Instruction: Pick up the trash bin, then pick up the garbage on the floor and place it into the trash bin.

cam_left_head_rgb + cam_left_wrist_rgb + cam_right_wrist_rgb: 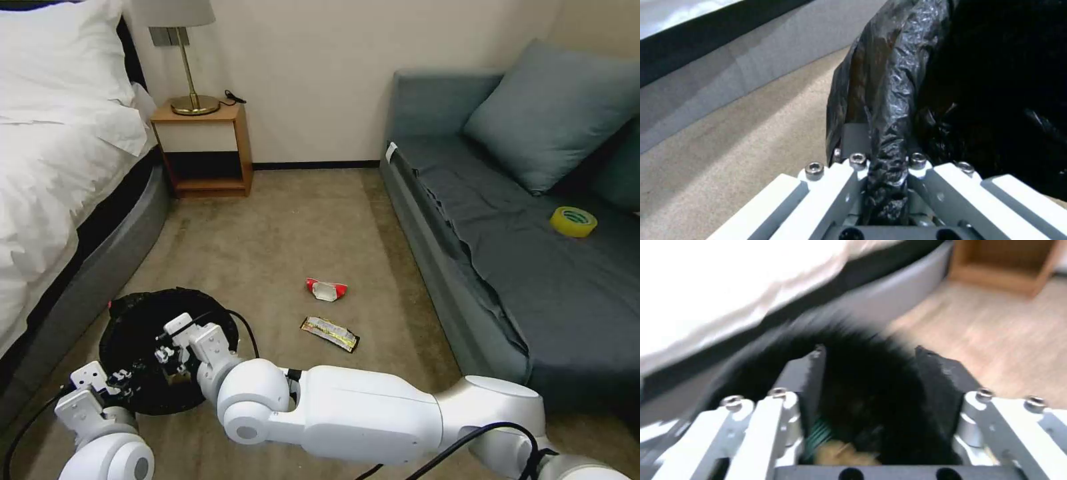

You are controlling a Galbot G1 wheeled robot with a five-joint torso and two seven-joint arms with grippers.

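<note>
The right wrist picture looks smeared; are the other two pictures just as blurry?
No. The right wrist view is smeared, the trash bin a dark blur. The left wrist view is sharp: bag creases glint between the left gripper fingers. The head view is evenly lit and clear.

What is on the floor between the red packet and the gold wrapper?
Nothing. In the head view, only bare carpet lies between the red-and-white packet and the dark-and-gold wrapper.

From here the trash bin (133, 320) shows just its black bag; its near rim shows between both arms. The right tool (871, 373) view is smeared, so something green and tan between its fingers stays unreadable. The lamp shade (175, 12) is cut off.
</note>
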